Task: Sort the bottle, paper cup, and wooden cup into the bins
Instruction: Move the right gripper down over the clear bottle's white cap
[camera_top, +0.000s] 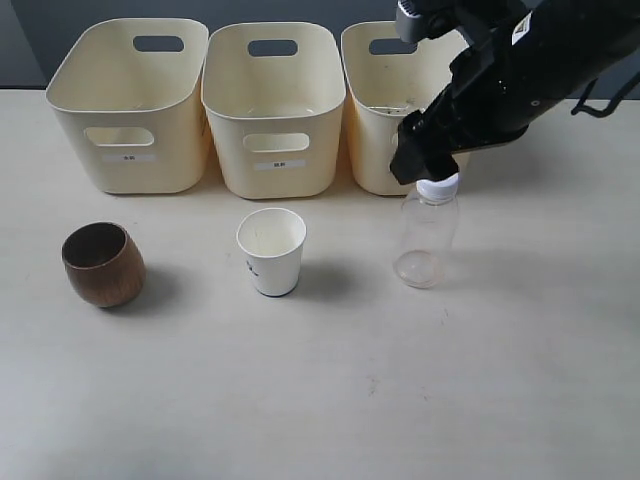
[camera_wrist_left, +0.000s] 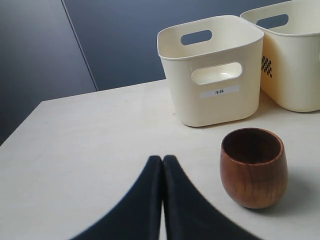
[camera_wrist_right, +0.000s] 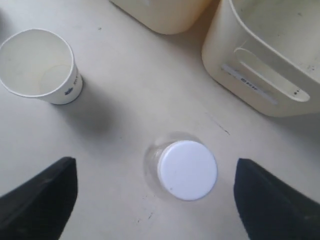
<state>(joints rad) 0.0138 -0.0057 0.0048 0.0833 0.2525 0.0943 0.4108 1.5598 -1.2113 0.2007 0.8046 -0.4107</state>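
The right gripper (camera_wrist_right: 187, 200), fingers spread wide, hangs directly above the small clear plastic bottle's (camera_top: 427, 236) white cap to straddle it; the bottle stands at the right cream-yellow bin's (camera_top: 375, 140) five o'clock.

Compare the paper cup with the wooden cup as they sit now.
The paper cup is white and tapers straight down; the wooden cup is dark brown and barrel-rounded. The paper cup bears a small dark print; the wooden cup shows grain. Both stand upright, open and empty on the table, untouched.
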